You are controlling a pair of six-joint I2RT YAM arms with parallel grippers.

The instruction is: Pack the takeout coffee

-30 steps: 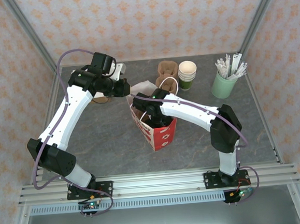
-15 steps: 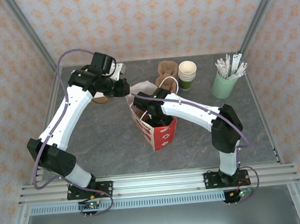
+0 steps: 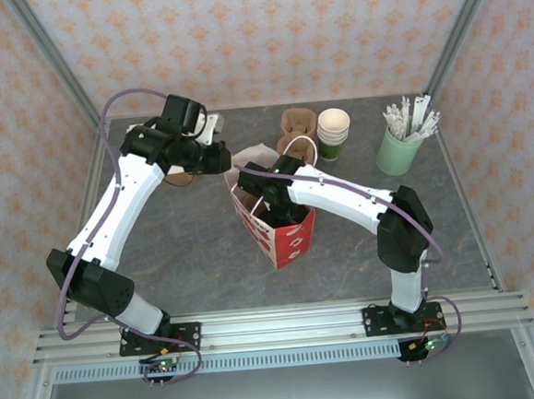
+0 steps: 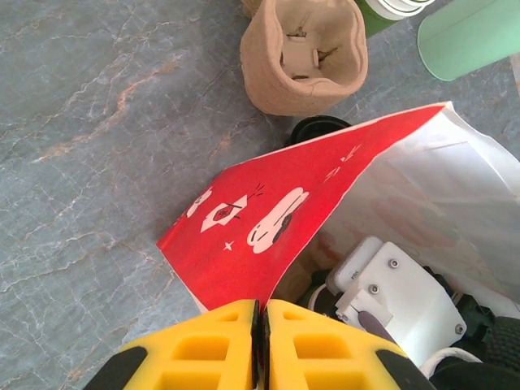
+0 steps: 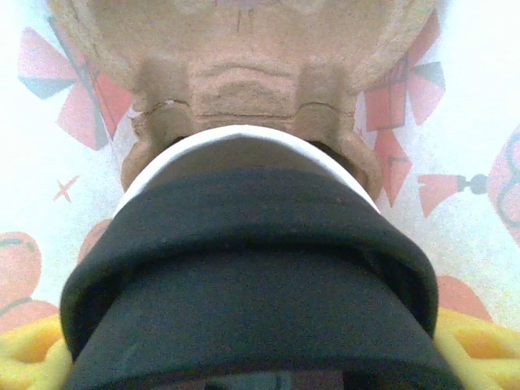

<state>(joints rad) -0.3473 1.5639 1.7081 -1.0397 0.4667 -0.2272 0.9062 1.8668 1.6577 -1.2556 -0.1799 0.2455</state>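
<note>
Right gripper [image 5: 252, 333] is down inside the red paper bag [image 4: 268, 215], centre of the top view. It's holding the takeout coffee [image 5: 244, 268]: yellow fingers [image 5: 28, 361] sit against both sides of the black lid, jaws fairly wide around it. In the right wrist view the lid takes the lower half of the frame, with a white band just past it; cup body is hidden. Beyond the cup, in the upper half, there's a brown pulp tray [image 5: 244, 73] inside the bag. The cup's far end is at one of its pockets, can't tell if it's seated. White bag walls with red print showing through on both sides.

Left gripper [image 4: 260, 315] is pinched tight on the bag's rim, bottom centre of its wrist view. Bag mouth stands open. The red panel with white drawings runs from the pinch up to the right. The right arm's white wrist housing [image 4: 398, 292] shows inside the bag, lower right.

On the grey stone-look table [image 3: 188, 252]:
- Pulp cup carrier [image 4: 305, 49] just behind the bag, top centre of the left wrist view.
- Black round lid [image 4: 315, 128] peeking between the carrier and the bag's edge; can't tell what's under it.
- Stack of lidless green cups [image 3: 333, 131] just right of the carrier.
- Pale green holder [image 3: 398, 155] of white wrapped sticks [image 3: 413, 114], upper right of the top view, well apart from the bag.
</note>
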